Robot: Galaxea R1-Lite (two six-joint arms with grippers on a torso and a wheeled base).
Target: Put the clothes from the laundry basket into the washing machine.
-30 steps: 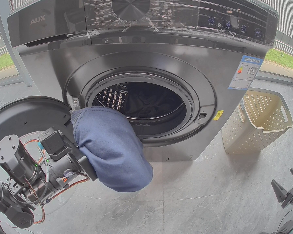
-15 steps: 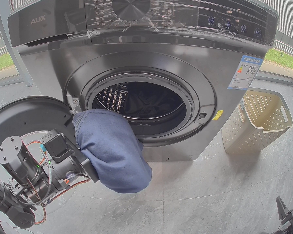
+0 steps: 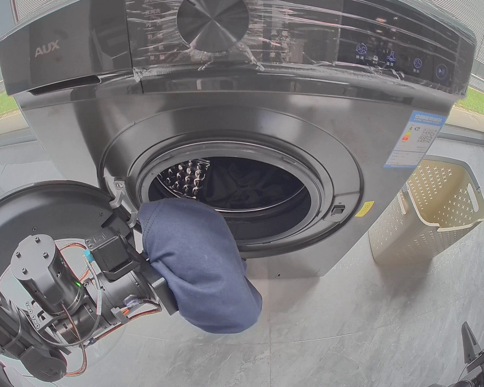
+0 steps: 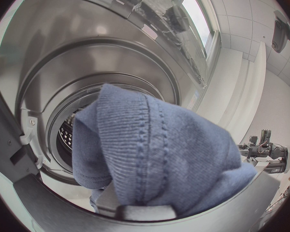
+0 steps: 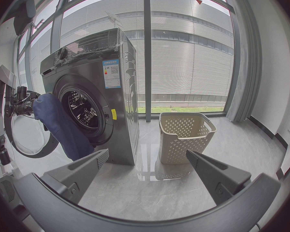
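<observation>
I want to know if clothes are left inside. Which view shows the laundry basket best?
The head view: it looks down into the laundry basket, whose visible inside holds no clothes. The right wrist view shows it whole from the side, beside the washing machine, its inside mostly hidden.

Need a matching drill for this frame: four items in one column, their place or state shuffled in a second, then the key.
Things
1. blue garment
2. washer door
3. laundry basket
4. right gripper

Place or state
A. swung open, on the robot's left
B. open, holding nothing
C. hangs from the left gripper, in front of the drum opening
D. stands on the floor, to the right of the washing machine

Pairs: 1-C, 2-A, 3-D, 4-B
</observation>
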